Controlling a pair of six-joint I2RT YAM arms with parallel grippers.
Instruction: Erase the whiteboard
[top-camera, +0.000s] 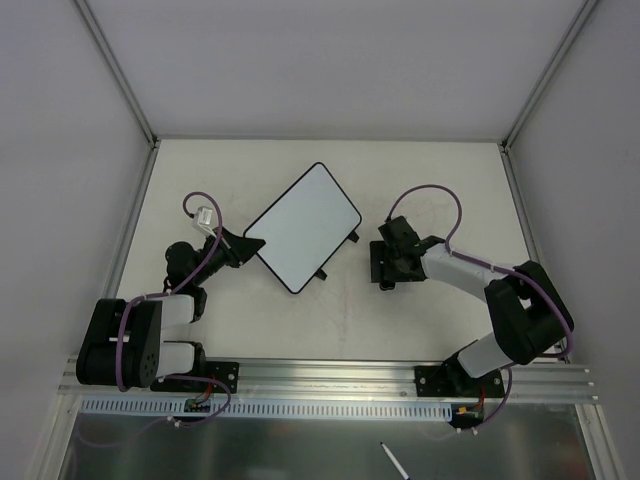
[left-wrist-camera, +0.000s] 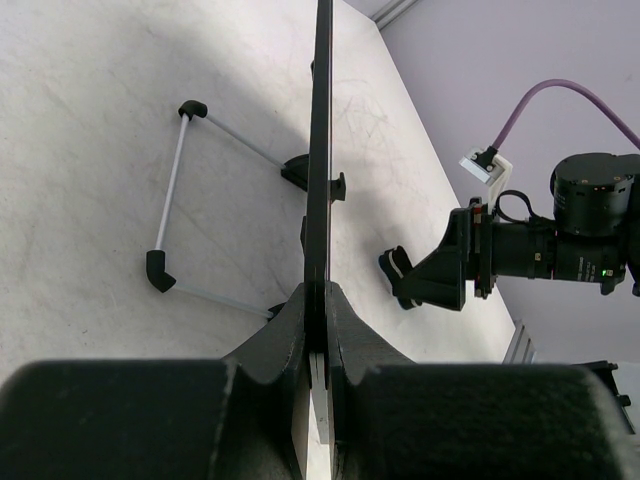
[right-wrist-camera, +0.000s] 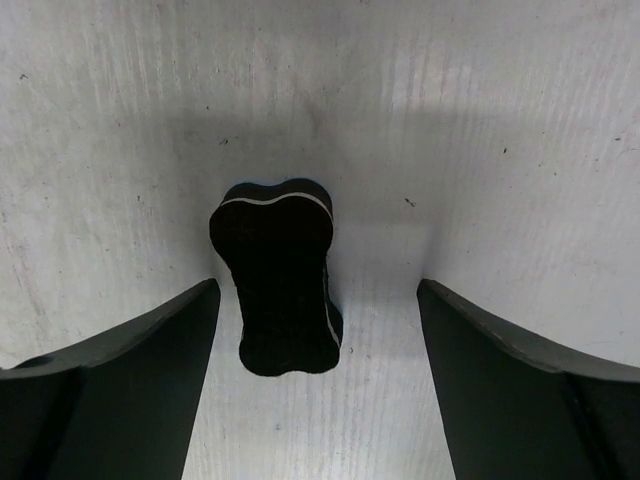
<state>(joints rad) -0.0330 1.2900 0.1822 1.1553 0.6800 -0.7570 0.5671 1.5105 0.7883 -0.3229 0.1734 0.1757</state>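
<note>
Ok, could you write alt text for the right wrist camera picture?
A small black bone-shaped eraser lies on the white table between the two spread fingers of the right end effector, nearer the finger on the picture's left.

Nothing can be read in these views; the flat white rectangular whiteboard (top-camera: 303, 226) with thin black rim carries no legible writing.

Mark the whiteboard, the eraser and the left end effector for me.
whiteboard (top-camera: 303, 227): top view, middle of its white face.
eraser (right-wrist-camera: 280, 280): right wrist view, middle of its black top.
left end effector (top-camera: 254, 243): top view, fingertips at the board's corner.
</note>
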